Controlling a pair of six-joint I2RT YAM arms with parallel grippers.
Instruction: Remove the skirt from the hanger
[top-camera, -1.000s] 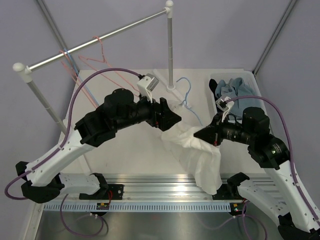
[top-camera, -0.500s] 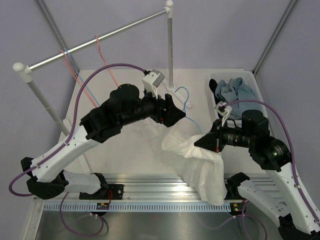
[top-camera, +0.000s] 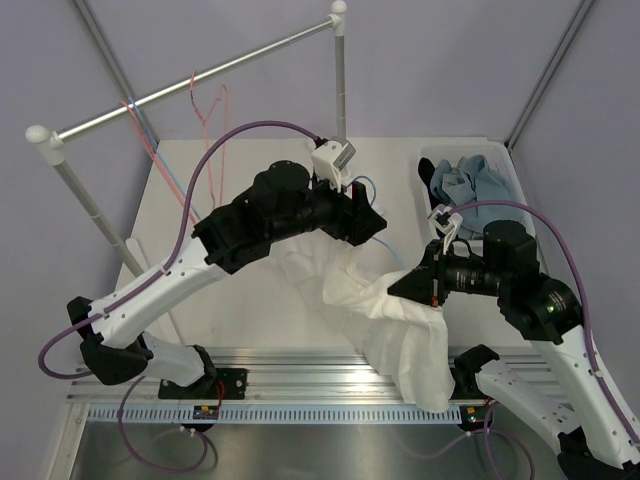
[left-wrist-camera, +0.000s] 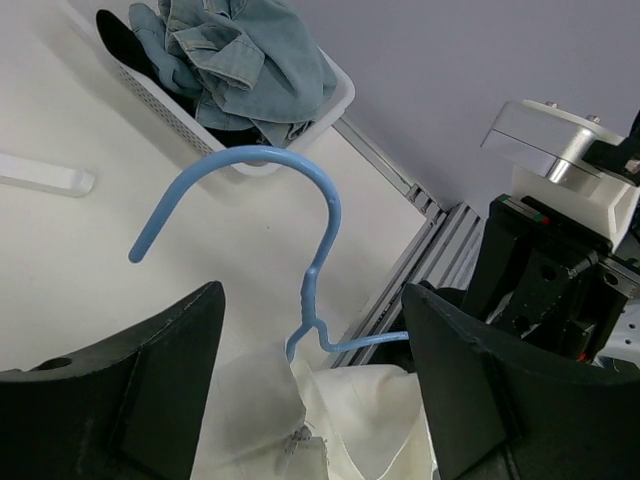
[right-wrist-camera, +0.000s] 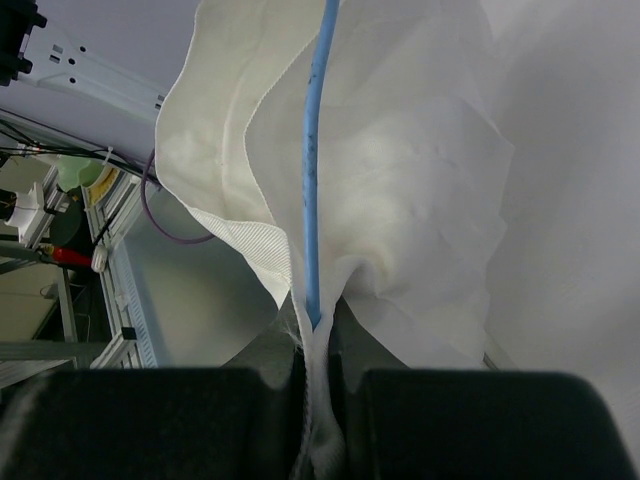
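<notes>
The pink hanger hangs bare on the garment rail at the back left. A strip of black cloth shows in the white bin under the denim. My left gripper is open, with the neck of a light-blue hanger between its fingers and touching neither. That blue hanger carries the white skirt. My right gripper is shut on the skirt's cloth where the blue wire runs into it.
The white bin at the back right holds blue jeans. The rail spans two white posts. More pink and blue wires hang at its left end. The skirt drapes over the front metal rail.
My left arm has swung right and forward to the blue hanger's neck, and its jaws have narrowed a little. The right gripper drew the skirt lower, then held still. The pink hanger sways.
</notes>
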